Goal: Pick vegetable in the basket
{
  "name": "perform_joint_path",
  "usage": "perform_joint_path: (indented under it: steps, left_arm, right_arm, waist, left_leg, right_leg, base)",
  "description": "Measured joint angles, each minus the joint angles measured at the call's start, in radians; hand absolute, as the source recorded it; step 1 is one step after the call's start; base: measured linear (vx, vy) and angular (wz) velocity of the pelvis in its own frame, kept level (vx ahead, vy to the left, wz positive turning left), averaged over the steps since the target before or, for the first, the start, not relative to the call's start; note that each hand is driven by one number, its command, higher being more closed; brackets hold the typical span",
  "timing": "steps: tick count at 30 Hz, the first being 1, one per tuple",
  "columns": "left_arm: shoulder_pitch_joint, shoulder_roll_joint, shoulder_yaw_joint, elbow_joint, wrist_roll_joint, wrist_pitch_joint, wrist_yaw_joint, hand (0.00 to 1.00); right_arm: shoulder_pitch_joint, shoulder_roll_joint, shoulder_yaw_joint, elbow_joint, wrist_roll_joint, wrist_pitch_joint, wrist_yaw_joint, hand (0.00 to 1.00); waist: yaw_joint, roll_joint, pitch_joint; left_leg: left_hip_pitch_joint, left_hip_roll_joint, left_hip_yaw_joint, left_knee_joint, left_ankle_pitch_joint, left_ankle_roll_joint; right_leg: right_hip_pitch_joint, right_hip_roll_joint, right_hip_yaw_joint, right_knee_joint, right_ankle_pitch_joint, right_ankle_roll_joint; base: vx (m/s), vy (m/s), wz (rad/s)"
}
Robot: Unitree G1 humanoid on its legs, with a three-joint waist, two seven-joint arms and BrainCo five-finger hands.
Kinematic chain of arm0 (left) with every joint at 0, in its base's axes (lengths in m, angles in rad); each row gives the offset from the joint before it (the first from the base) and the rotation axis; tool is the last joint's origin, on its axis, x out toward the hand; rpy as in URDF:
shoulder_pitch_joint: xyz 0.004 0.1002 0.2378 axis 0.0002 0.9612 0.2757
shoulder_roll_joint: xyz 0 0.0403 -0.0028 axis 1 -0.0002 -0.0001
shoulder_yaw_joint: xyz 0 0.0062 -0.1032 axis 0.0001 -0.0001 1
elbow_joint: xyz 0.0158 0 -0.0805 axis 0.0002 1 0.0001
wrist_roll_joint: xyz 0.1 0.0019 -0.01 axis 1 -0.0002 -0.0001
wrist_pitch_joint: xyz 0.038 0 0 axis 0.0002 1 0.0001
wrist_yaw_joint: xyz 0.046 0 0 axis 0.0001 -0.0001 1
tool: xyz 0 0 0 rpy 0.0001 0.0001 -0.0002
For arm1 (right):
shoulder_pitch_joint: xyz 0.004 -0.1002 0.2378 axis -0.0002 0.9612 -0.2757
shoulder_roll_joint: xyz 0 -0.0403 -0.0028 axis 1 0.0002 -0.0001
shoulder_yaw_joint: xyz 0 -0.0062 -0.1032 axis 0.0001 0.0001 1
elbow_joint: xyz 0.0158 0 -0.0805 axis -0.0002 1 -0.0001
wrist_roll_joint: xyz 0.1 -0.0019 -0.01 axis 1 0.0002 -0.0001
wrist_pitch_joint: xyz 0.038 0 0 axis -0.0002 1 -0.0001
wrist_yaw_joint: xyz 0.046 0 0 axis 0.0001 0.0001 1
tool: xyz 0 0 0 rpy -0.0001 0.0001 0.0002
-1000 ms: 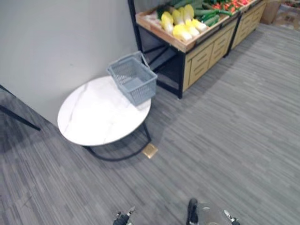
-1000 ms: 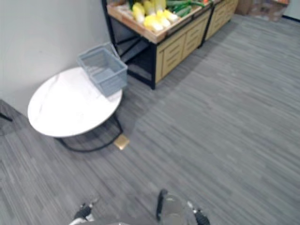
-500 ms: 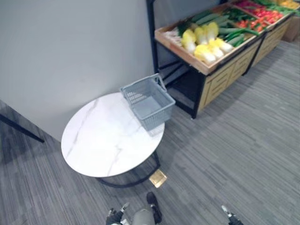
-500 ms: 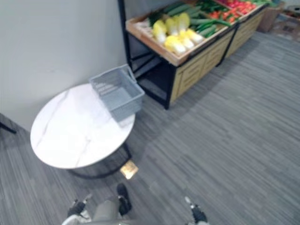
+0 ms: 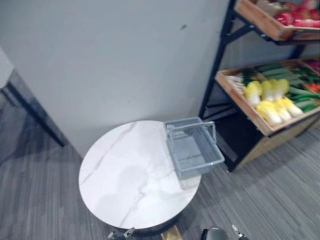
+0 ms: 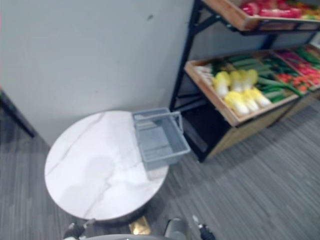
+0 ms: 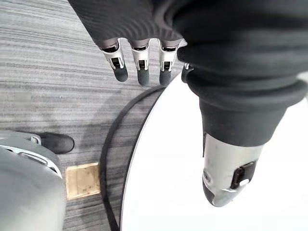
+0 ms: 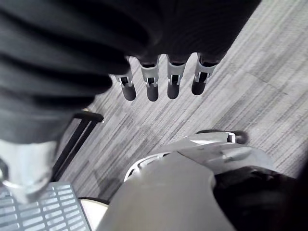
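**Head views, looking down.** I see a round white marble table [image 5: 125, 185] against a grey wall [image 5: 125, 50]. The grey mesh basket [image 5: 194, 150] stands upright at the table's edge nearest the rack, its bare floor in sight. Just beside the table is a black-framed rack [image 5: 215, 62]. Its lower wooden tray [image 5: 240, 101] carries the task's vegetables: pale yellow cabbages [image 5: 272, 102] with long green vegetables [image 5: 295, 82] behind them, all well apart from the basket. Red produce [image 5: 295, 17] lies on the upper tier.

**Left wrist view.** My left hand [image 7: 140, 67] hangs by the table's rim with fingers straight and relaxed, holding nothing, and its thumb is above the white top. A tan square [image 7: 84, 180] lies on the grey floor [image 7: 48, 72] beside the table's black base ring [image 7: 105, 154].

**Right wrist view.** My right hand [image 8: 174, 79] — fingers likewise straight, nothing held — hangs over the floor, with a corner of the basket showing nearby.
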Motion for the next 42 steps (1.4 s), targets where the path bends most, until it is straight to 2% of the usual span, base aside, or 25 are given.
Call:
perform_joint_path:
  steps: [1,2,3,5,6,7,8,13,18,21,25,26,29,34,37,39,41,42]
  left_arm:
    - [0.004,-0.007,0.028,0.0,0.0,0.0,0.001,0.0]
    - [0.022,-0.013,0.076,-0.008,0.001,0.0,0.001,0.0]
    - [0.028,-0.016,0.101,-0.009,0.001,0.0,0.001,0.0]
    - [0.049,-0.081,0.134,-0.005,0.023,0.001,-0.002,0.0]
    - [0.049,-0.088,0.135,-0.005,0.027,0.001,-0.003,0.0]
    - [0.052,-0.094,0.141,0.0,0.037,0.001,-0.005,0.0]
    - [0.057,-0.093,0.148,0.002,0.038,0.002,-0.005,0.0]
    - [0.06,-0.091,0.148,0.003,0.04,0.001,-0.022,0.0]
    - [0.063,-0.083,0.143,0.007,0.044,0.002,-0.016,0.0]
    - [0.057,-0.081,0.141,0.009,0.078,0.002,-0.008,0.0]
    - [0.057,-0.081,0.136,0.009,0.114,0.003,0.004,0.0]
    - [0.058,-0.077,0.132,0.002,0.125,0.003,0.004,0.0]
    - [0.073,-0.047,0.129,0.001,0.147,0.008,0.004,0.0]
    - [0.094,-0.043,0.13,0.0,0.159,0.009,0.003,0.0]
    - [0.098,-0.042,0.127,-0.004,0.19,0.009,0.001,0.0]
    - [0.097,-0.04,0.109,-0.011,0.198,0.009,0.0,0.0]
    - [0.096,-0.038,0.08,-0.024,0.225,0.009,-0.005,0.0]
    - [0.096,-0.037,0.076,-0.025,0.228,0.009,-0.006,0.0]
  right_arm:
    - [0.001,0.0,0.001,0.001,0.0,0.0,0.0,0.0]
    - [0.005,0.003,0.004,0.001,0.001,0.0,0.001,0.0]
    - [0.006,0.0,0.01,0.001,0.001,0.0,0.001,0.0]
    - [-0.007,-0.056,0.019,-0.002,0.008,0.0,0.002,0.0]
    - [-0.014,-0.066,0.024,-0.002,0.008,-0.001,0.003,0.0]
    - [-0.033,-0.074,0.041,-0.002,0.009,-0.001,0.006,0.0]
    - [-0.045,-0.074,0.043,-0.001,0.009,-0.002,0.015,0.0]
    - [-0.049,-0.09,0.082,0.001,0.01,-0.009,0.024,0.0]
    - [-0.049,-0.11,0.078,0.001,0.01,-0.01,-0.003,0.0]
    - [-0.043,-0.116,0.058,-0.001,0.006,-0.01,-0.022,0.0]
    - [-0.044,-0.193,-0.04,-0.11,-0.076,-0.008,-0.052,0.0]
    - [-0.049,-0.229,-0.063,-0.166,-0.113,-0.008,-0.067,0.0]
    - [-0.106,-0.293,-0.131,-0.252,-0.177,-0.001,-0.102,0.0]
    - [-0.122,-0.386,-0.188,-0.49,-0.283,0.038,-0.153,0.0]
    - [-0.125,-0.441,-0.178,-0.679,-0.389,0.04,-0.182,0.0]
    - [-0.125,-0.479,-0.149,-0.768,-0.454,0.036,-0.192,0.0]
    - [-0.144,-0.553,-0.059,-0.857,-0.542,0.002,-0.195,0.0]
    - [-0.147,-0.561,-0.045,-0.863,-0.544,-0.002,-0.193,0.0]
  waist:
    - [0.001,0.0,0.0]
    - [0.006,-0.013,-0.005]
    - [0.008,-0.01,-0.007]
    - [0.003,0.072,-0.025]
    - [0.008,0.087,-0.024]
    - [0.018,0.097,-0.023]
    - [0.019,0.095,-0.021]
    - [0.017,0.091,-0.022]
    - [-0.002,0.09,-0.022]
    - [-0.004,0.091,-0.024]
    - [-0.01,0.105,-0.031]
    - [-0.014,0.103,-0.03]
    - [-0.028,0.071,-0.034]
    - [-0.035,0.075,-0.042]
    - [-0.053,0.086,-0.045]
    - [-0.056,0.084,-0.044]
    - [-0.056,0.08,-0.045]
    - [-0.055,0.078,-0.044]
  left_leg:
    - [-0.002,0.014,-0.041,0.019,-0.021,-0.026]
    - [-0.005,0.022,-0.075,0.043,-0.054,-0.057]
    - [-0.003,0.038,-0.087,0.056,-0.07,-0.072]
    - [-0.018,0.133,-0.083,0.042,-0.041,-0.114]
    - [-0.018,0.148,-0.083,0.028,-0.022,-0.129]
    - [-0.019,0.167,-0.084,0.003,0.032,-0.153]
    - [-0.033,0.18,-0.092,-0.002,0.081,-0.158]
    - [-0.055,0.195,-0.071,-0.023,0.216,-0.147]
    - [-0.062,0.212,-0.006,-0.077,0.236,-0.146]
    - [-0.068,0.212,0.025,-0.095,0.22,-0.157]
    - [-0.067,0.204,0.095,-0.11,0.137,-0.156]
    - [-0.067,0.196,0.108,-0.11,0.11,-0.152]
    - [-0.061,0.156,0.156,-0.101,0.096,-0.134]
    - [-0.071,0.129,0.206,-0.078,0.058,-0.128]
    - [-0.075,0.127,0.209,-0.078,0.056,-0.126]
    - [-0.08,0.127,0.208,-0.074,0.056,-0.126]
    - [-0.09,0.125,0.205,-0.07,0.056,-0.125]
    - [-0.09,0.125,0.204,-0.069,0.056,-0.125]
  right_leg:
    - [0.02,0.01,0.059,-0.097,0.057,-0.004]
    - [0.042,0.004,0.079,-0.133,0.125,0.014]
    - [0.044,0.008,0.062,-0.117,0.166,0.041]
    - [0.058,0.07,-0.045,-0.088,0.098,-0.006]
    - [0.061,0.081,-0.062,-0.088,0.092,-0.014]
    - [0.071,0.097,-0.087,-0.091,0.083,-0.03]
    - [0.093,0.106,-0.12,-0.106,0.075,-0.044]
    - [0.167,0.117,-0.222,-0.172,0.061,-0.066]
    - [0.165,0.142,-0.241,-0.221,0.071,-0.065]
    - [0.164,0.15,-0.241,-0.262,0.104,-0.057]
    - [0.162,0.157,-0.216,-0.327,0.176,-0.047]
    - [0.159,0.155,-0.203,-0.341,0.197,-0.044]
    - [0.153,0.13,-0.152,-0.376,0.238,-0.028]
    - [0.114,0.104,-0.086,-0.372,0.249,-0.013]
    - [0.104,0.1,-0.078,-0.371,0.254,-0.01]
    - [0.099,0.101,-0.078,-0.371,0.256,-0.011]
    - [0.091,0.102,-0.081,-0.369,0.257,-0.012]
    - [0.091,0.102,-0.081,-0.368,0.257,-0.011]
  base:
    - [0.38,-0.392,1.08]
    - [0.43,-0.518,0.98]
    - [0.4,-0.523,0.91]
    - [0.37,-0.411,0.86]
    - [0.3,-0.317,0.65]
    - [0.21,-0.262,0.51]
    - [0.2,-0.319,0.57]
    - [0.08,-0.25,0.59]
    - [-0.02,-0.07,0.1]
    - [-0.04,0.037,-0.01]
    - [-0.05,0.105,-0.18]
    - [-0.08,0.163,-0.27]
    - [-0.08,0.117,-0.39]
    - [-0.02,0.053,-0.37]
    - [0.04,0.011,-0.08]
    - [0.02,-0.004,0.01]
    - [0.04,-0.011,0.01]
    - [0.03,-0.01,0.03]
